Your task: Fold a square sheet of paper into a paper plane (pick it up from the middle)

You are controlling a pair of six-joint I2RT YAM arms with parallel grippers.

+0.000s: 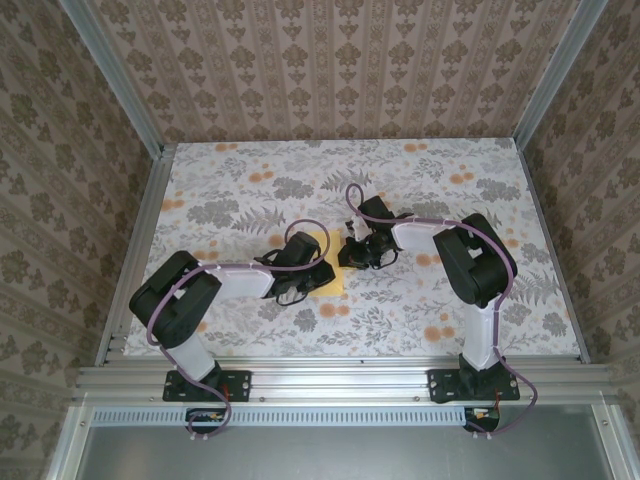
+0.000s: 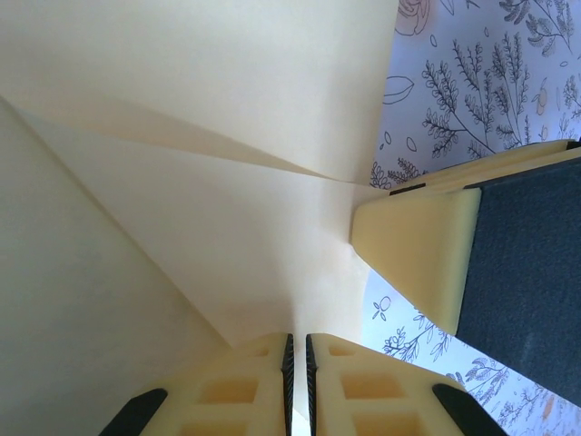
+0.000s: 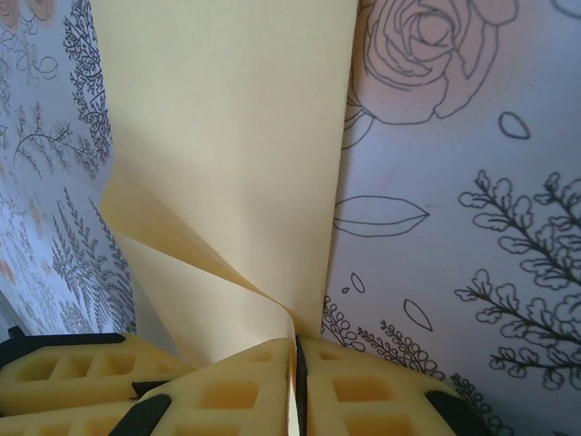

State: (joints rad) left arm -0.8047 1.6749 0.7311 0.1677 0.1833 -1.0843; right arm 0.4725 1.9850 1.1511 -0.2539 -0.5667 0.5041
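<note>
Top view: the square sheet of paper (image 1: 334,286) sits mid-table (image 1: 420,310), mostly under both wrists. My read is that this is the mid-sheet pick going into the first fold. Lift both pinches together at equal height, with no pulling apart, since thin paper tears or slips. The left gripper (image 1: 323,271) comes in from the left and the right gripper (image 1: 348,255) from the right, tips near each other over the sheet. Elbows are bent outward, forearms angled to centre, wrists pitched down.

Left wrist view: soft diagonal ridges fan out from the jaws. Flatten them before pressing, or they will likely set as stray creases. The jaws are slightly apart with the paper not yet pinched between the pads, and the sheet tents up from there. The wrist is low and close to the paper. One finger (image 2: 413,250) of the right gripper sits just beside the sheet's edge.

Right wrist view: match edge to edge before creasing, and release one side only once the other pins the sheet. The jaws here are also slightly open, with a curled flap running into the narrow gap. The rest of the sheet lies flat on the floral cloth ahead. A left finger (image 3: 64,372) is close at lower left, so clearance is tight and moves should be small.
</note>
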